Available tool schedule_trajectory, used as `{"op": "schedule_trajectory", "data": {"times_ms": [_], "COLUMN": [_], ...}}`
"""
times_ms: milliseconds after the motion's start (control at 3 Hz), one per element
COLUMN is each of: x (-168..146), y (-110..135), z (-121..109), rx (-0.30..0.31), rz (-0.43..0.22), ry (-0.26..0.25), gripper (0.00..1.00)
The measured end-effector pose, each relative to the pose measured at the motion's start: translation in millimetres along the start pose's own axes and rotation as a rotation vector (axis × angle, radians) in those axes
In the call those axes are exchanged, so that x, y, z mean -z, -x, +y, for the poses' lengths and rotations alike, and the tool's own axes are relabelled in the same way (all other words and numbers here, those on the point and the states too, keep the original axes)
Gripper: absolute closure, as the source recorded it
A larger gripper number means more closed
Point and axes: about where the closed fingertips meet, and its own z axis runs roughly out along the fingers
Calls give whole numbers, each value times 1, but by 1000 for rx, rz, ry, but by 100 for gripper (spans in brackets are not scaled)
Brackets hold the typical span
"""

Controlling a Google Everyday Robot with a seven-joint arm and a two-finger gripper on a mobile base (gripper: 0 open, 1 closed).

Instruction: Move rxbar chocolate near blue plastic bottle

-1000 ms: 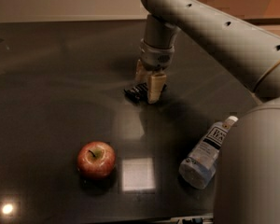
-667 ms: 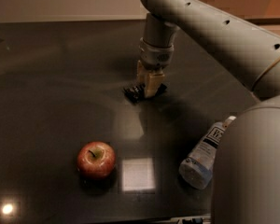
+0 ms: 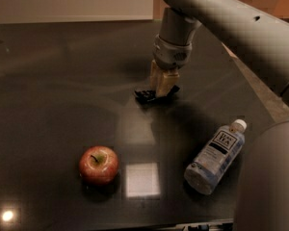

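Observation:
The rxbar chocolate (image 3: 145, 96) is a small black bar lying on the dark table (image 3: 62, 81) at centre back. My gripper (image 3: 162, 91) comes straight down on it, and its tan fingers (image 3: 165, 82) are shut on the bar's middle, so the bar's ends stick out on either side. The bar sits at table level. The blue plastic bottle (image 3: 216, 157) lies on its side at the front right, white cap pointing away, well apart from the bar and nearer the camera.
A red apple (image 3: 98, 164) stands at the front left. A bright square reflection (image 3: 142, 179) lies between apple and bottle. My arm's large grey body (image 3: 269, 177) fills the right edge, next to the bottle. The table's front edge is just below.
The fingers have drawn together around the bar. The gripper has moved a little to the right. Apple and bottle have not moved.

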Motion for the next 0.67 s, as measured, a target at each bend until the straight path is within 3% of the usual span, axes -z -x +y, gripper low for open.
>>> {"op": "schedule_trajectory", "data": {"times_ms": [667], "x": [35], "y": [-11], "z": [54], "rx": [-149], "rz": [-89], "ry": [2], "gripper": [100]}}
